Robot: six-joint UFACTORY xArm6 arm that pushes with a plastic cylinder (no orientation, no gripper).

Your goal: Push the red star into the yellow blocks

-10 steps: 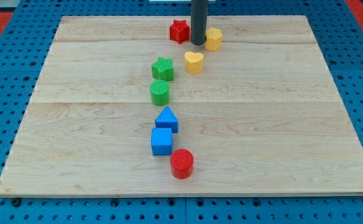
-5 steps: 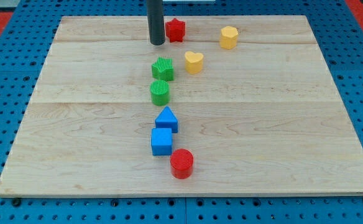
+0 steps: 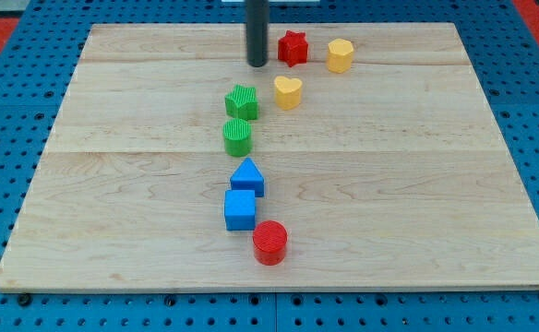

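1. No brand, label or readable writing anywhere on the blocks, the rod or the surface [image 3: 417, 203]
2. Eight blocks in all: two red, two yellow, two green, two blue
3. Red star [image 3: 293, 48] near the view's top, just to the view's left of the yellow hexagonal block [image 3: 341, 55], a small gap between them
4. Yellow heart [image 3: 288, 92] below the star and slightly to the view's left, apart from it
5. No gripper on this arm, only a dark rod; my tip [image 3: 257, 65] just to the view's left of the red star, close beside it but seemingly not touching, holding nothing
6. Green star-shaped ribbed block [image 3: 242, 101] and green ribbed cylinder [image 3: 237, 136] stacked in a column below my tip, close together
7. Blue triangle [image 3: 247, 176] just above blue cube [image 3: 240, 209], nearly touching
8. Red cylinder [image 3: 270, 243] lowest in the view, just beside the blue cube's lower right corner
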